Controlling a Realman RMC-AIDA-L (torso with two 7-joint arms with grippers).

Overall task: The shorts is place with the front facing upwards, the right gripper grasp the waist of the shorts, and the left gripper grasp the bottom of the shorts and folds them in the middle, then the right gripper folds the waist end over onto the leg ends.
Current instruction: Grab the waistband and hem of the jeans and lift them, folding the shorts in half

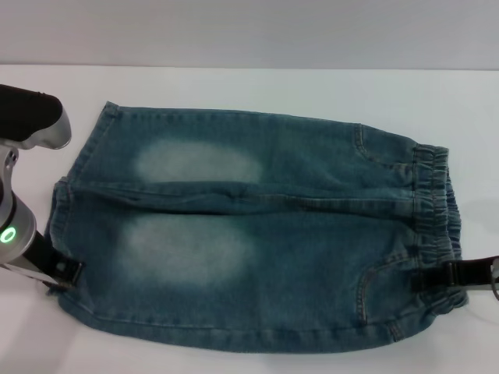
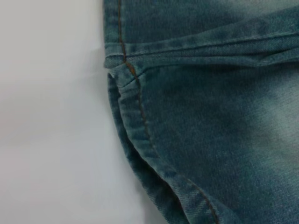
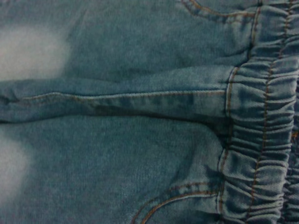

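shorts (image 1: 257, 234) lie flat on the tabletop (image 1: 234, 86). left pincer (image 1: 66, 273) clenched on the bottom of the shorts (image 1: 66, 234). right pincer (image 1: 437, 279) closing on the waist (image 1: 435, 210).

White table (image 1: 257, 89), blue denim shorts (image 1: 257, 234) lying flat on it, waistband toward the right
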